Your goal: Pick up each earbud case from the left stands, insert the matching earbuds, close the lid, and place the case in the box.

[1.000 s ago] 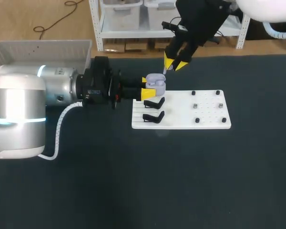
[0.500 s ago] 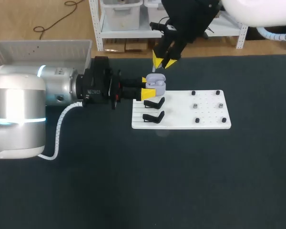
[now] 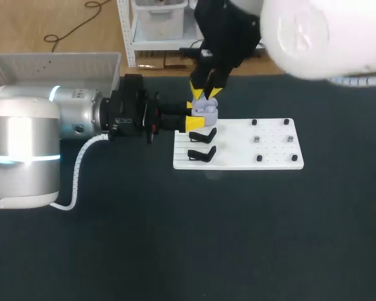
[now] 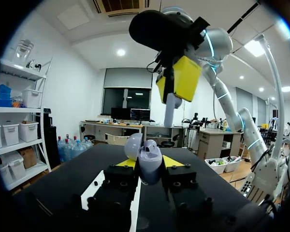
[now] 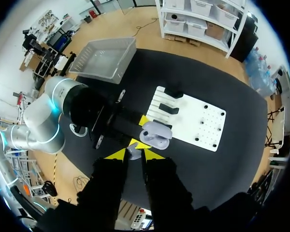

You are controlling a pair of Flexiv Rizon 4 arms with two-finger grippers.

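**Earbud case (image 3: 205, 110): open, awaiting insertion**

Lid up, clamped in left pincer (image 3: 196, 115) over white board's (image 3: 250, 150) far-left corner. Just above it, right pincer (image 3: 205, 94) pinches one earbud (image 4: 170, 107). Handling: align with matching socket, lower straight, release once seated.

The earbud case (image 3: 205, 110) is showing pale lavender, lid and body alike, between the bright yellow tips of the left gripper (image 3: 194, 115). The right gripper (image 3: 205, 94) is wearing the same yellow on black fingers, and the earbud (image 4: 169, 108) in them is looking whitish lavender. The board (image 3: 238, 164) is gleaming plain white, dotted with black pegs (image 3: 259, 158) and carrying black stands (image 3: 202, 135). The table (image 3: 188, 238) is lying matte black. The left arm (image 3: 25, 135) is shining silver-white with a glowing pale-blue ring. The box (image 3: 50, 63) is showing light grey.
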